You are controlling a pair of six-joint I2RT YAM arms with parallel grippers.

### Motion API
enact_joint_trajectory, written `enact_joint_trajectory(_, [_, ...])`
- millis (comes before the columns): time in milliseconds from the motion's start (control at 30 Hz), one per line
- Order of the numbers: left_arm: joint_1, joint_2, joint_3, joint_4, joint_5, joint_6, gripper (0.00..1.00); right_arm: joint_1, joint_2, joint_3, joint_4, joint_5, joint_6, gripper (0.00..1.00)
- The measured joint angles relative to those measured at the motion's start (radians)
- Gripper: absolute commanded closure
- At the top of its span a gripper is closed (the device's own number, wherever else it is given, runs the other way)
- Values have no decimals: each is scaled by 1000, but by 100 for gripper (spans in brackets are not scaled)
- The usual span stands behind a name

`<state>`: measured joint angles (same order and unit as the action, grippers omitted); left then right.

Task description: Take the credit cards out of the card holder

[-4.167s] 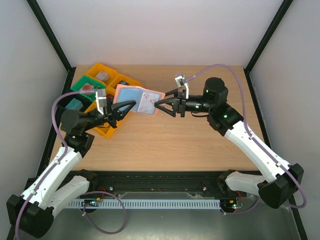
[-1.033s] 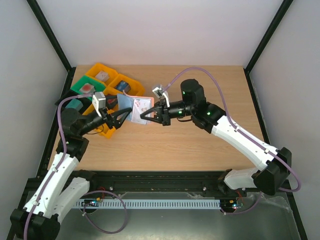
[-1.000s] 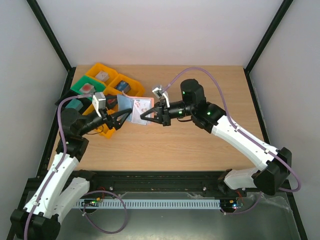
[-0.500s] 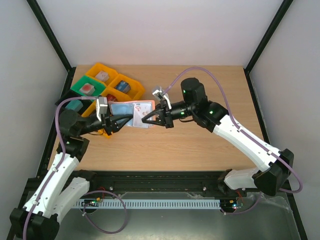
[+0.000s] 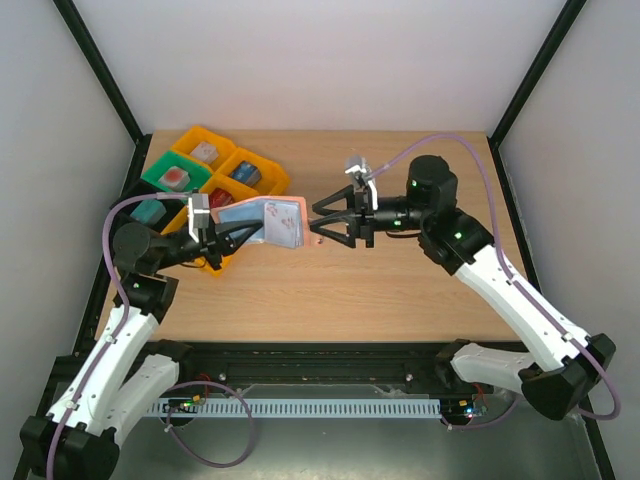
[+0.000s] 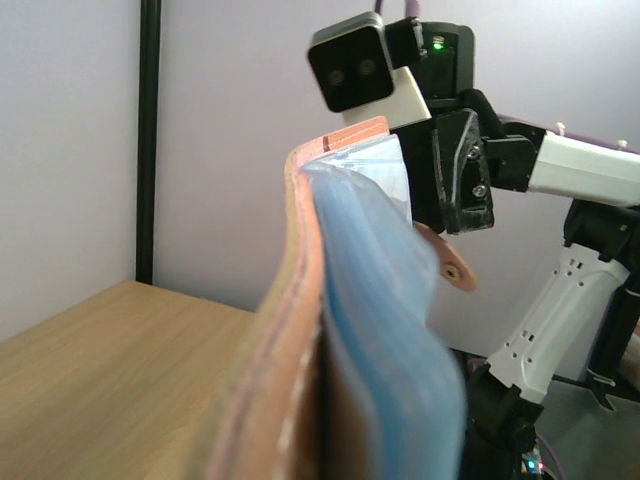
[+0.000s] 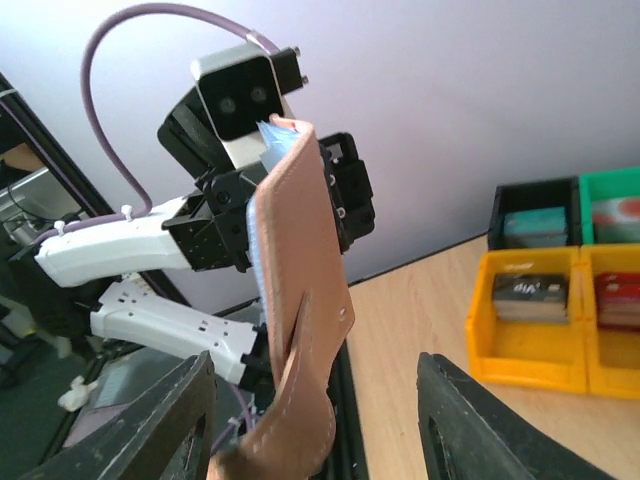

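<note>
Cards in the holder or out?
In. Blue credit cards sit inside the tan card holder, which the left gripper clamps; the right gripper is open.

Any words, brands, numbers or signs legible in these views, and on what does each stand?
No text can be read in any view.
On the credit cards in the card holder: small reddish marks on the pale face, too small to read.
On the dark block in the yellow tray: pale marks, too blurred to read.
</note>
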<state>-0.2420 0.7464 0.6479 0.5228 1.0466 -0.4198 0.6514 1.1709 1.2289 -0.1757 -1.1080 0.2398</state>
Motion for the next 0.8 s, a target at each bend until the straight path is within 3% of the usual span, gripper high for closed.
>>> enact_joint_trajectory(67, [2,0,0,12,-9,-4,98,-14,-30,-18,35,17,19,48])
enact_joint_trajectory(200, [1,0,0,18,-27,-9,98,-14,-18,-23,97,17,82,35])
enact_joint_trajectory(333, [2,0,0,16,-51,-6,98,-5,22,-45,163,-11,155,33])
enact_joint_trajectory(400, [2,0,0,11,-58,-1,98,3,31,-50,163,-5,161,39])
enact_joint_trajectory(467, [2,0,0,7,-63,3,98,17,35,-50,163,6,162,57])
enact_joint_trajectory(600, [2,0,0,6,-71,8,98,33,40,-47,140,35,134,76])
enact_joint_trajectory(800, [5,-3,0,2,-78,9,98,35,54,-46,83,68,90,83])
